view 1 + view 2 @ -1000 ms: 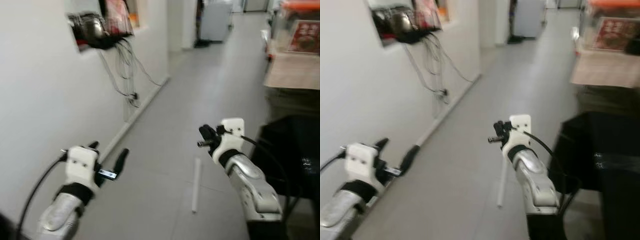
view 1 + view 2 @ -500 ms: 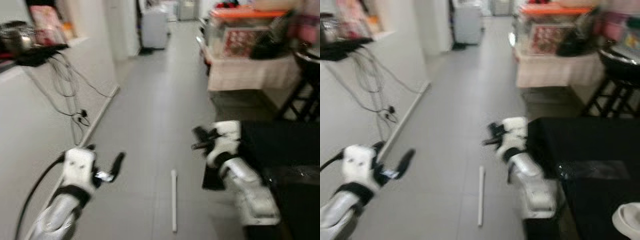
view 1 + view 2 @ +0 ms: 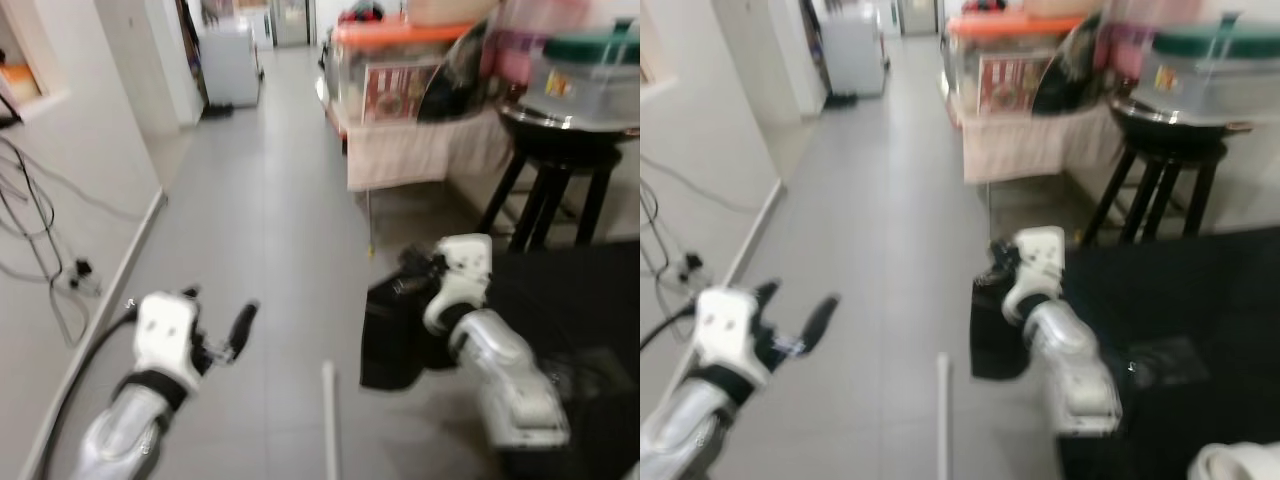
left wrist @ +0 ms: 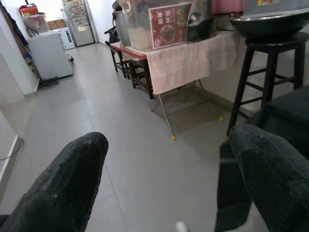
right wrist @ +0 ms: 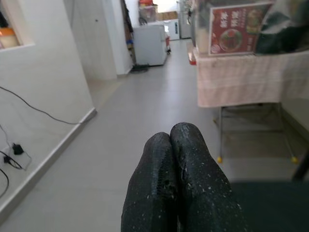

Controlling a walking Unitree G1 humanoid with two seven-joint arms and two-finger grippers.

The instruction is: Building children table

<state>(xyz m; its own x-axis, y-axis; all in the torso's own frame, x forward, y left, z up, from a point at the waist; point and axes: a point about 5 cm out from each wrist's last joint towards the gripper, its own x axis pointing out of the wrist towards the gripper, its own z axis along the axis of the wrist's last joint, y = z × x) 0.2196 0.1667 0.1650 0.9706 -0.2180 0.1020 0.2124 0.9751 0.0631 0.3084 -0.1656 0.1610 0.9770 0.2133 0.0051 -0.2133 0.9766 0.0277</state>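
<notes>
A white rod [image 3: 328, 420] lies on the grey floor between my two arms. My left gripper [image 3: 215, 308] is held out over the floor to the left of it, open, with nothing between its fingers [image 4: 72, 179]. My right gripper [image 3: 408, 276] is raised beside the corner of a black cloth-covered surface [image 3: 590, 300]; its fingers [image 5: 171, 164] are shut together and hold nothing. A white rounded object [image 3: 1230, 465] sits on the black surface at the near right, partly cut off by the frame.
A table with a pale cloth [image 3: 420, 150] carries an orange-lidded box. Right of it a black stool [image 3: 550, 185] holds a large pan. On the left, a white wall [image 3: 70, 170] has loose cables. The tiled corridor runs ahead to a white appliance [image 3: 232, 65].
The camera has swung to the right: the wall with cables has slid off to the left, and the stool has come into view. Both grippers keep their pose.
</notes>
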